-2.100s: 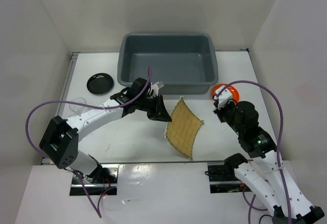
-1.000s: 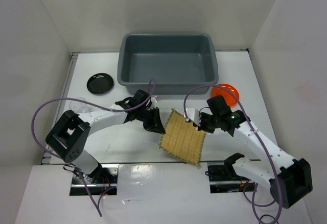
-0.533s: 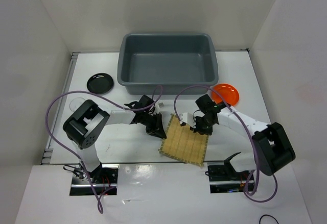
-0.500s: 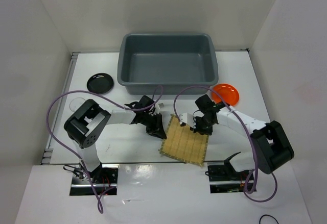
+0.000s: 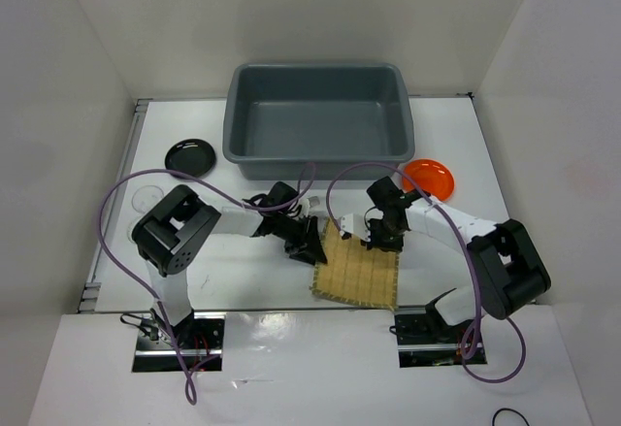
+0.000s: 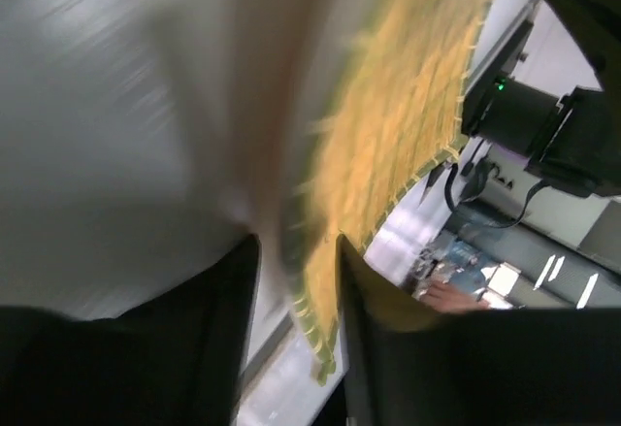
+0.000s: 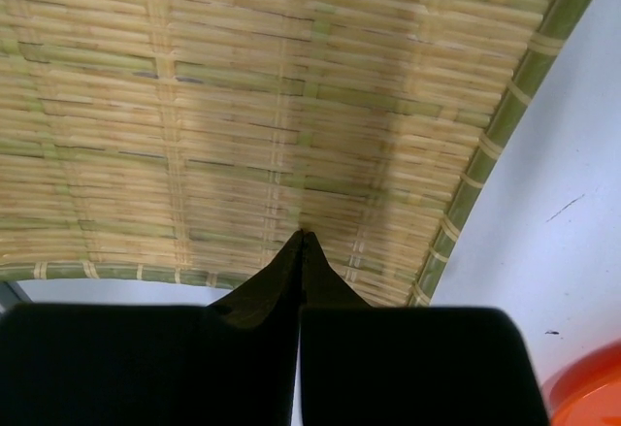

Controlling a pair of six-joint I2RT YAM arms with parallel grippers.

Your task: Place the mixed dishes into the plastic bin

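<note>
The tan woven mat (image 5: pixel 359 271) lies near the table's front edge, its left edge slightly raised. My left gripper (image 5: pixel 314 250) is at that left edge. In the blurred left wrist view the mat's edge (image 6: pixel 408 125) runs between the parted fingers (image 6: pixel 233 290), with a gap on one side. My right gripper (image 5: pixel 379 241) is shut, its tips (image 7: pixel 304 236) pressing down on the mat (image 7: pixel 243 106) near its far edge, with nothing between them. The grey plastic bin (image 5: pixel 242 106) stands behind. An orange plate (image 5: pixel 428 178), a black plate (image 5: pixel 190 157) and a clear glass (image 5: pixel 147 198) rest on the table.
The bin's front wall is just behind both grippers. Purple cables loop over each arm. The orange plate's rim (image 7: pixel 582 392) shows at the lower right of the right wrist view. White walls close in the table on both sides.
The left gripper's fingers have spread apart at the mat's edge. The mat has dropped lower and flatter on the table. The right gripper has come to rest on the mat.
</note>
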